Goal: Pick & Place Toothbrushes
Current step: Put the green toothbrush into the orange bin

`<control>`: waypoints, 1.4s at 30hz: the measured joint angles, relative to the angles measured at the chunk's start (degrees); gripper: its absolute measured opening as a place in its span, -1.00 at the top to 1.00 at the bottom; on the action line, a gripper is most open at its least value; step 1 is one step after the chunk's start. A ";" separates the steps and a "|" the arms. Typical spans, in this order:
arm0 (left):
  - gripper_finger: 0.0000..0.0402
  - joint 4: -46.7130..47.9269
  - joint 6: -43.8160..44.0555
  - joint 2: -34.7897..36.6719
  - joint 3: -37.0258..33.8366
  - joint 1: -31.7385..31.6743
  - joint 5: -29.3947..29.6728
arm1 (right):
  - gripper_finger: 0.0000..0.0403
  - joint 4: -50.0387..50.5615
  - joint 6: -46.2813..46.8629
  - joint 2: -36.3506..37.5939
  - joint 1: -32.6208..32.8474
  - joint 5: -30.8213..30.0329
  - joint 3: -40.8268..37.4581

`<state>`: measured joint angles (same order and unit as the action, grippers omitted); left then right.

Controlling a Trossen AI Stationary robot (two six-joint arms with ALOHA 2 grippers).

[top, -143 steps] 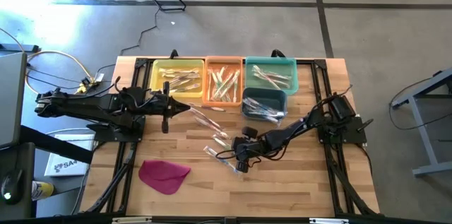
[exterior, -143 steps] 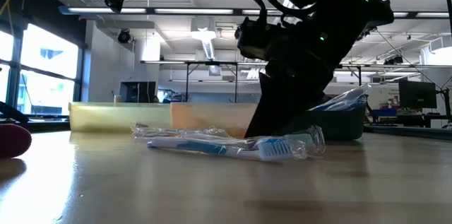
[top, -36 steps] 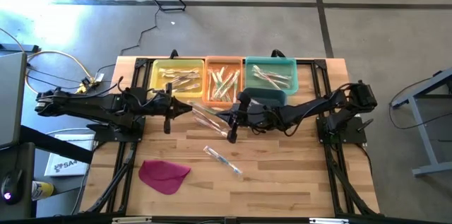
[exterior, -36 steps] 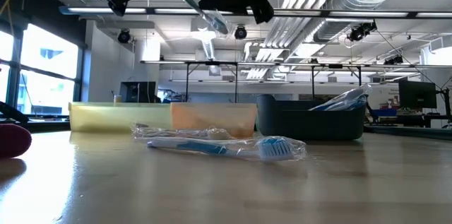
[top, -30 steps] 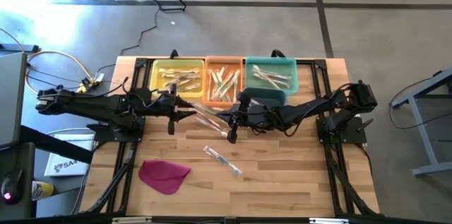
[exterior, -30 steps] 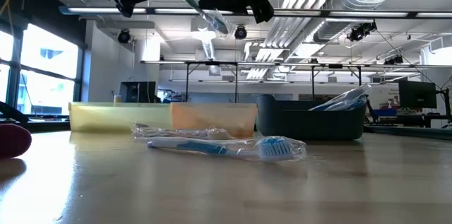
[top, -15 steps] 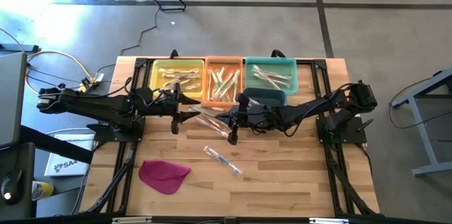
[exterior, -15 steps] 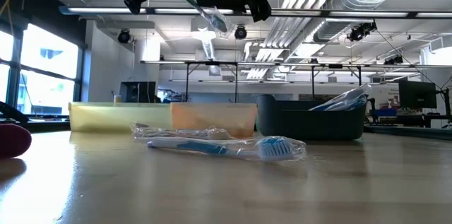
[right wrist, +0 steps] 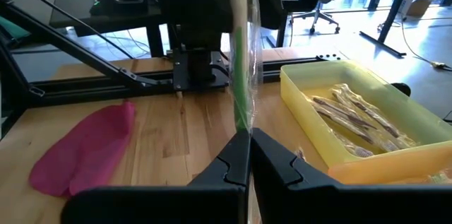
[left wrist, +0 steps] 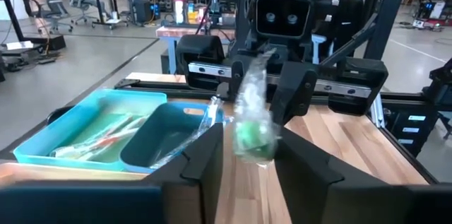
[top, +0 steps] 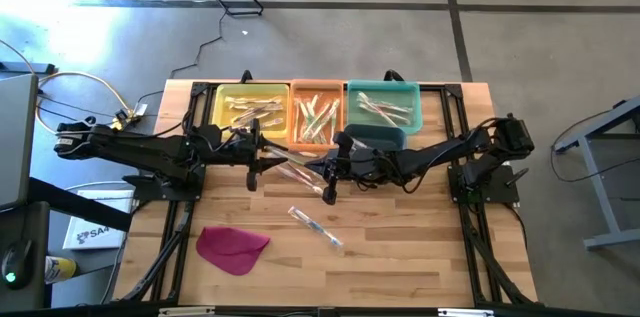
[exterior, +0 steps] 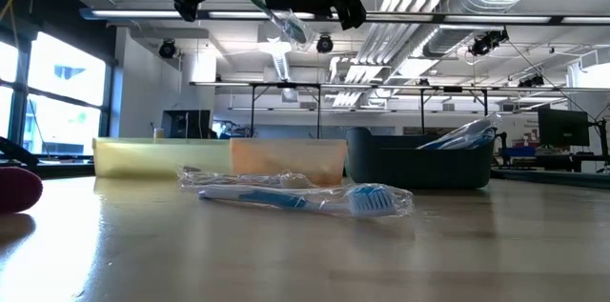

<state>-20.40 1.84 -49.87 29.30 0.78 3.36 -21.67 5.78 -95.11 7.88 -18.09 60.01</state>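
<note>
A wrapped toothbrush with a green handle (top: 295, 164) hangs in the air over the table's middle, in front of the bins. My right gripper (right wrist: 248, 143) is shut on one of its ends. My left gripper (left wrist: 248, 146) stands open opposite, level, a finger on either side of the toothbrush's free end (left wrist: 251, 132). I cannot tell whether they touch it. A blue toothbrush in its wrapper (exterior: 305, 197) lies flat on the table, nearer the front edge. My right gripper pinches the green toothbrush's end (right wrist: 241, 121) between its two fingertips, coming nearly level from the table's right. The toothbrush runs on along the fingers' line toward my left gripper. It is lifted clear of the table, slanting a little upward (exterior: 272, 7).
Yellow (top: 222, 107), orange (top: 296, 115) and teal (top: 412, 109) bins holding toothbrushes line the far edge. A dark teal bin (top: 392, 140) with more stands in front of the teal one. A magenta cloth (top: 232, 247) lies near the front left.
My left gripper has gone toward the table's right, up to the free end of the toothbrush, which now lies between its fingers. My right gripper has lifted the toothbrush off the table.
</note>
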 joint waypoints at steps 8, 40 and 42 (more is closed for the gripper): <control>0.60 -0.07 0.01 0.00 0.00 0.00 0.00 | 0.98 0.08 0.00 0.00 0.00 -0.02 0.00; 0.88 -0.03 3.09 0.04 -0.02 -0.02 -3.72 | 0.34 2.56 -1.46 1.10 0.09 0.38 -0.11; 0.88 0.01 3.18 0.04 -0.02 -0.02 -3.87 | 0.23 4.31 -1.51 3.04 0.22 -0.32 -0.15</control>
<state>-20.38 5.02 -49.82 29.28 0.75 -0.51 -17.36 4.27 -92.07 8.09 -18.41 59.86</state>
